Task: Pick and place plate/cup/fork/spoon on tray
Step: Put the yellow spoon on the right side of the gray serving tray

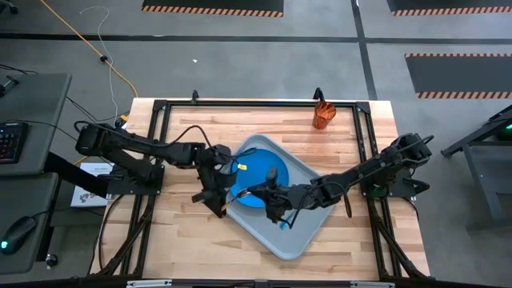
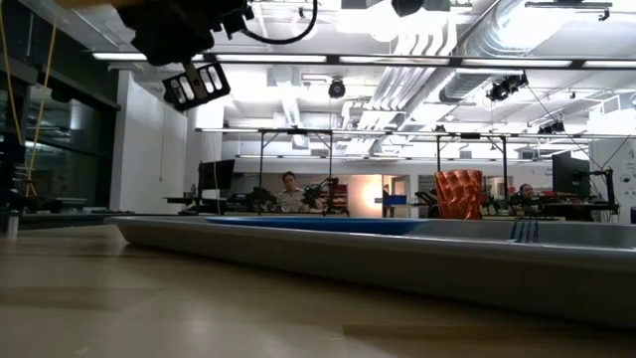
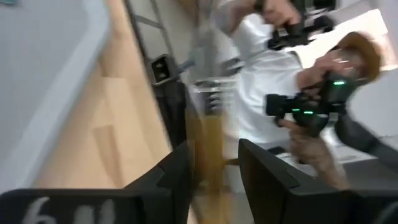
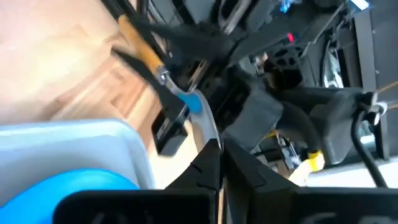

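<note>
The spoon (image 1: 244,194), with an orange handle and a silver metal end, hangs in the air between my two grippers, above the blue plate's near edge. My left gripper (image 1: 220,196) stands open with the orange handle (image 3: 208,143) between its fingers. My right gripper (image 4: 219,155) is shut on the metal end. The plate (image 1: 256,164) lies flat in the pale grey tray (image 1: 300,240). A small teal-blue piece (image 1: 282,226), probably the fork, lies on the tray under my right gripper. The red-orange cup (image 1: 322,114) stands on the table by its far edge. My left gripper has the orange handle running lengthwise between its parted fingers (image 3: 180,174), with a gap on one side; whether a finger touches it I cannot tell. My right gripper pinches the spoon's silver metal end (image 4: 210,134) between its two fingers, coming about level from the table's right side, in line with the spoon. The spoon is lifted clear of the tray and plate.
A black frame (image 1: 160,108) runs around the work area. The tray sits askew, one corner toward the near edge. Bare wood lies near left (image 1: 176,240) and far of the tray. A person with a hand-held controller (image 3: 311,106) shows beyond the table.
</note>
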